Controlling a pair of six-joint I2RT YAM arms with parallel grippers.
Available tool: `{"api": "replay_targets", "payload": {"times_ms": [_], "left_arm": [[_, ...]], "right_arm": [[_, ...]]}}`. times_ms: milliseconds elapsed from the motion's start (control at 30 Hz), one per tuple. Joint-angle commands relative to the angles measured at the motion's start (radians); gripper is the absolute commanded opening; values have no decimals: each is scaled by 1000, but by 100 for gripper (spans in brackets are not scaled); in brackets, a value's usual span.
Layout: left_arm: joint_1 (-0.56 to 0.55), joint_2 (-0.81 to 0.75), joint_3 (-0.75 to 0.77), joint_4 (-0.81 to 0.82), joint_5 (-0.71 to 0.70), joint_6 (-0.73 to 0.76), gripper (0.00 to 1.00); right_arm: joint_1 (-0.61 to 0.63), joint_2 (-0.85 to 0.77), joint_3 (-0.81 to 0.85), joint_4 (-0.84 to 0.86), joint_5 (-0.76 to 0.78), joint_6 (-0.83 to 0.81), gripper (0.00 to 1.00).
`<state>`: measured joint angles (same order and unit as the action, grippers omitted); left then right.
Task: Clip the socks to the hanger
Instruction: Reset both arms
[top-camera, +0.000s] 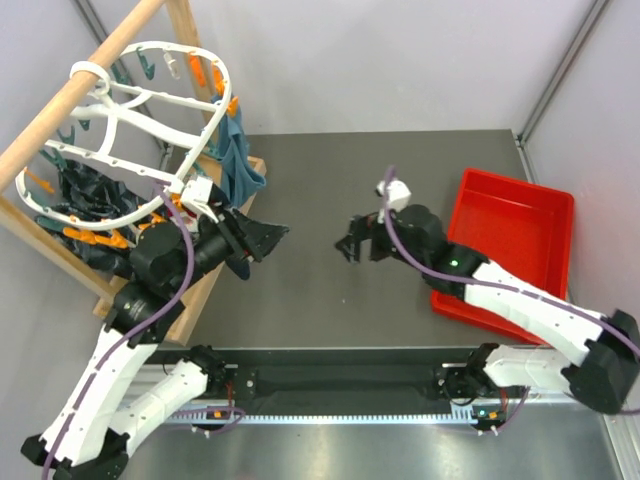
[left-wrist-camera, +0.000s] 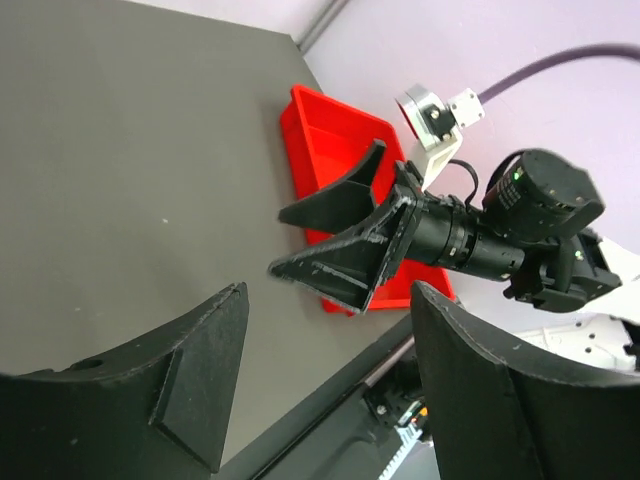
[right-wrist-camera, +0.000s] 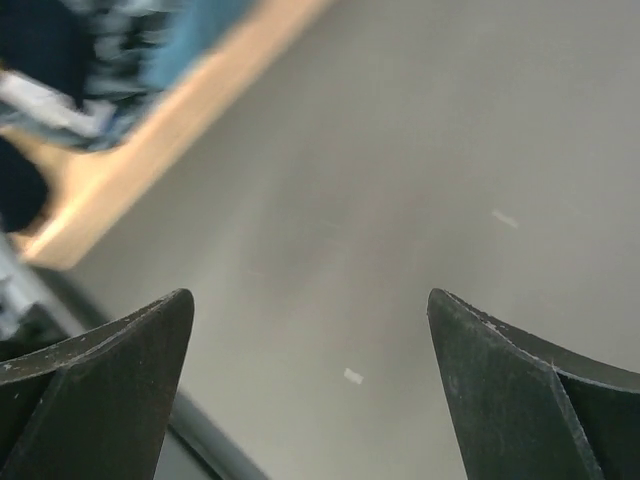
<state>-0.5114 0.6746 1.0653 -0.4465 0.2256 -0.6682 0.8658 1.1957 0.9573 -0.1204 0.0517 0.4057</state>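
Left gripper (top-camera: 262, 240), top view: jaws are spread and nothing is gripped; it is held at left centre, just right of the hanger (top-camera: 150, 110).
Right gripper (top-camera: 356, 245), top view: released, empty, held over the table (top-camera: 330, 170) at centre, tips turned toward the left one.
Socks (top-camera: 85, 190), top view: dark pieces are seen hanging under the hanger at the left; which are socks cannot be told.
Left wrist view: own jaws are parted around bare table; the right gripper is faced tip to tip, the red tray (left-wrist-camera: 320, 130) behind it.
Risk: fingertips could be knocked together if both arms are advanced.
Right wrist view: jaws are parted, no sock between; the wooden frame (right-wrist-camera: 150, 130) and teal garment (right-wrist-camera: 200, 30) are blurred at upper left.
Risk: the garment could be snagged instead of a sock.
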Motion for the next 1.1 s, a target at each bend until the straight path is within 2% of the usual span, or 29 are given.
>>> {"api": "replay_targets", "payload": {"times_ms": [0, 100, 167, 200, 233, 300, 333, 433, 567, 700, 733, 833, 967, 1067], "left_arm": [[-9, 11, -42, 251, 44, -59, 71], [-74, 45, -90, 284, -41, -54, 72], [-177, 74, -123, 313, -113, -25, 73], [-221, 86, -137, 327, -167, 11, 73], [-316, 98, -171, 360, -275, 30, 75], [-395, 100, -217, 419, -374, 70, 77], [-444, 79, -288, 515, -431, 70, 78], [-460, 8, -460, 630, -443, 16, 82], [-460, -113, -649, 671, -415, -76, 83], [-460, -332, -858, 654, -394, -216, 83], [-460, -440, -936, 641, -379, -241, 83], [-460, -658, -1048, 563, -350, -315, 83], [-463, -558, -1048, 558, -269, -337, 84], [-463, -639, -1119, 546, -298, -378, 85]], "right_arm": [[-73, -149, -96, 1, 19, 35, 100], [-105, -244, -173, -1, 42, 44, 100], [-108, -303, -236, 8, 74, 56, 100], [-109, -321, -261, 42, 65, 59, 100], [-108, -340, -288, 69, 51, 59, 100], [-108, -396, -391, 147, 36, 77, 100], [-108, -416, -435, 253, 8, 90, 100], [-108, -473, -613, 494, -18, 182, 100], [-109, -508, -782, 626, -30, 303, 100], [-106, -541, -879, 720, -108, 337, 100], [-105, -580, -923, 755, -115, 343, 100], [-103, -669, -1029, 774, -95, 370, 100], [-94, -856, -1091, 687, -75, 421, 100], [-87, -794, -1088, 660, -59, 433, 100]]}}
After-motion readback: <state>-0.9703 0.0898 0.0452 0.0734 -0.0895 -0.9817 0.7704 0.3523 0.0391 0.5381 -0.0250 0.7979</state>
